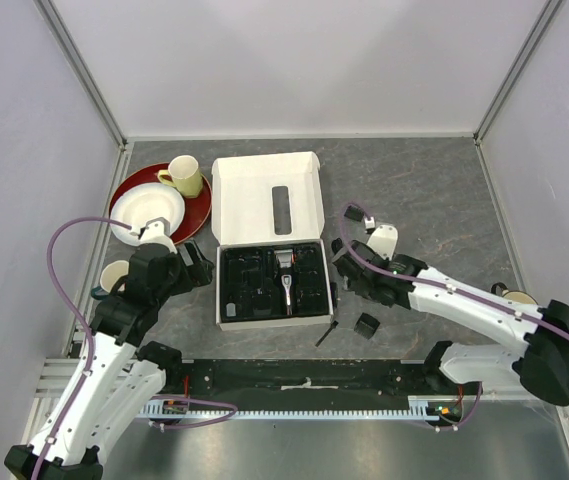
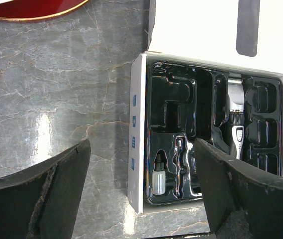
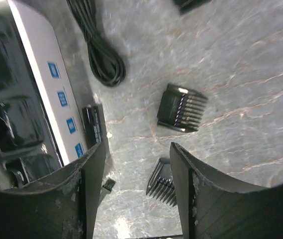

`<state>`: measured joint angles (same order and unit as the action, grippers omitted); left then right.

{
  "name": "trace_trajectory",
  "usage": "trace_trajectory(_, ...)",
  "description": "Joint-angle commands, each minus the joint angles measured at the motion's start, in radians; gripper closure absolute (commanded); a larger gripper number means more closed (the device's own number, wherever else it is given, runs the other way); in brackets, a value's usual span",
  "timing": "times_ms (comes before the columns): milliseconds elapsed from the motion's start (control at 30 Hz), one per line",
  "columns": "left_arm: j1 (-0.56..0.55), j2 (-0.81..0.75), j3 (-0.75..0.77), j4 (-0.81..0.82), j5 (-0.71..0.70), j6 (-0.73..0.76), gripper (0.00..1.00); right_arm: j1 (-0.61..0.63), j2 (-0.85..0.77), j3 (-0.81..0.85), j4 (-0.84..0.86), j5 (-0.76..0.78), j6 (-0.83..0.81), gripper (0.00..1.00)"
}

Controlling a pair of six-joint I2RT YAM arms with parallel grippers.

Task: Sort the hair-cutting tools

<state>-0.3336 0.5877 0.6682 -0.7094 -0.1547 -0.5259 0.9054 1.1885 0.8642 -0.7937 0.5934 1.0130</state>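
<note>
Clipper (image 1: 287, 280) is seated upright in the centre slot of the black tray (image 2: 173, 102) inside the white box (image 1: 264, 200). It has a silver body, black grip and its blade end toward the lid, and looks properly bedded. A small clear bottle (image 2: 158, 177) sits in the tray's near-left pocket. The pockets on the far side of the clipper look empty to me, though the glossy plastic makes that hard to call. Everything else is loose on the table right of the box: one comb attachment (image 3: 181, 107) lying flat with its teeth away from the box, a second comb (image 3: 162, 181) partly behind my right finger, the coiled cord (image 3: 101, 50) close to the box wall, and the thin brush (image 1: 326, 335) off the box's near-right corner. I'd call it early: one tool placed, with the combs, cord and brush to go. Right gripper (image 3: 137, 149) hangs over the combs beside the box, jaws apart, nothing in them. Left gripper (image 2: 141, 149) is at the box's left edge, jaws wide, holding nothing. The red plate (image 1: 199, 205), white plate (image 1: 142, 212) and yellow mug (image 1: 186, 177) sit left of the box and aren't part of this job.
</note>
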Motion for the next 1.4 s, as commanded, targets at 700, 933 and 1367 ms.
trace_trajectory(700,-0.002,0.004,0.022,0.011,-0.016,-0.020,0.09,-0.076,0.322,-0.119,0.455,-0.362,-0.186,0.56)
trace_trajectory(933,-0.004,0.004,0.024,0.013,-0.014,-0.022,0.09,-0.076,0.300,-0.103,0.401,-0.327,-0.174,0.84)
trace_trajectory(1367,-0.004,0.009,0.022,0.013,-0.006,-0.020,0.10,-0.076,0.073,0.073,0.223,-0.237,-0.172,0.91)
